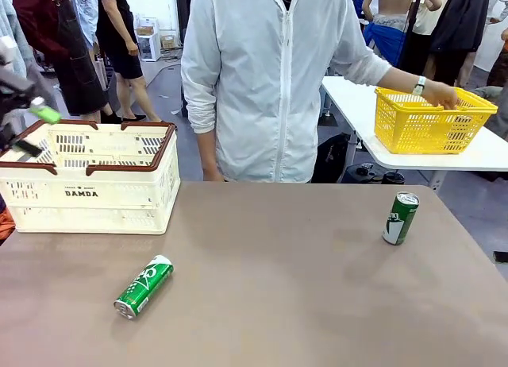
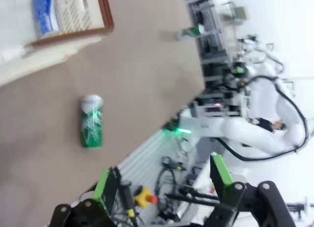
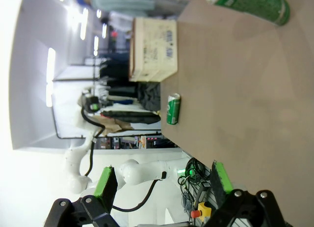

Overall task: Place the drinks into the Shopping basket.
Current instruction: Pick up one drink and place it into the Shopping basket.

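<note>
The drinks are found in 3 places. 1 green can (image 1: 144, 286) is laid on its side on the brown table (image 1: 302, 303), in front of the Shopping basket (image 1: 87, 194) and apart from it. Its long axis is set diagonally, with 1 end turned toward the near left edge and the other toward the far right. A 2nd green can (image 1: 400, 218) is stood on end with a slight lean, silver top up, close to the table's right edge. A blue and white can (image 2: 45, 13) is seen lying inside the basket in the left wrist view. A wide stretch of bare tabletop is left between the 2 green cans, and nothing is set close to either. The basket is placed at the far left of the table, its printed long side turned toward the robot. The left gripper (image 1: 32, 130) is held above the basket's left rim, fingers spread and nothing between them. The right gripper (image 3: 163, 183) is likewise spread wide and empty, raised off the table. A person is stood behind the far edge, 1 hand (image 1: 440, 95) laid on the yellow basket (image 1: 429, 125) on a separate white table.
</note>
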{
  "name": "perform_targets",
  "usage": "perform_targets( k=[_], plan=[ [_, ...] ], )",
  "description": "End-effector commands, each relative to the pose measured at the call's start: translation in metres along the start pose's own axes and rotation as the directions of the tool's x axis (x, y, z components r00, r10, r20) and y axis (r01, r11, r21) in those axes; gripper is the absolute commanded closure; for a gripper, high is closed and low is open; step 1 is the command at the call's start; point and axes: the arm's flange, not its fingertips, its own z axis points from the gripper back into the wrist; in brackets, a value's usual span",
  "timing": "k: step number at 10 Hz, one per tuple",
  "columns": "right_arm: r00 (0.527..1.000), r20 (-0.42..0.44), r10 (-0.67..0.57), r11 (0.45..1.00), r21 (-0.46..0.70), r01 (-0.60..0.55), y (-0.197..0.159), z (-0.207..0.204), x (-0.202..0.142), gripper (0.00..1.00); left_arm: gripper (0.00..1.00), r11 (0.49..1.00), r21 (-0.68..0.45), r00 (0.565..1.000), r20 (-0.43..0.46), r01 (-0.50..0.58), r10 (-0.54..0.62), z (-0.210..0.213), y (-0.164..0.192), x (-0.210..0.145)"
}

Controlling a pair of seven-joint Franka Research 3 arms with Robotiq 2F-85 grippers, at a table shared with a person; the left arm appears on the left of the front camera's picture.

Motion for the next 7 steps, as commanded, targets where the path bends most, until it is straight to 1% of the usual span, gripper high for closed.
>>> perform_targets(
  k=[1,3,4,5,6,7],
  plan=[
    [1.000,-0.014,-0.018,1.000,-0.007,0.018,0.005,0.003,-0.001,0.00,0.00,0.986,-0.165,0.999,-0.045,0.011,-0.018,0.003,0.036,-0.045],
    [1.000,-0.014,-0.018,1.000,-0.007,0.018,0.005,0.003,-0.001,0.00,0.00,0.948,-0.317,0.996,-0.082,0.014,-0.042,0.001,0.084,-0.071],
    [1.000,-0.014,-0.018,1.000,-0.007,0.018,0.005,0.003,-0.001,0.00,0.00,0.924,-0.382,0.996,-0.073,0.018,-0.050,-0.002,0.112,-0.075],
    [1.000,-0.014,-0.018,1.000,-0.007,0.018,0.005,0.003,-0.001,0.00,0.00,0.927,-0.374,0.995,-0.092,0.009,-0.047,-0.008,0.127,-0.068],
    [1.000,-0.014,-0.018,1.000,-0.007,0.018,0.005,0.003,-0.001,0.00,0.00,0.945,-0.326,0.998,-0.055,0.012,-0.032,-0.005,0.086,-0.087],
    [1.000,-0.014,-0.018,1.000,-0.007,0.018,0.005,0.003,-0.001,0.00,0.00,0.945,-0.326,0.998,-0.055,0.012,-0.032,-0.005,0.086,-0.087]
  ],
)
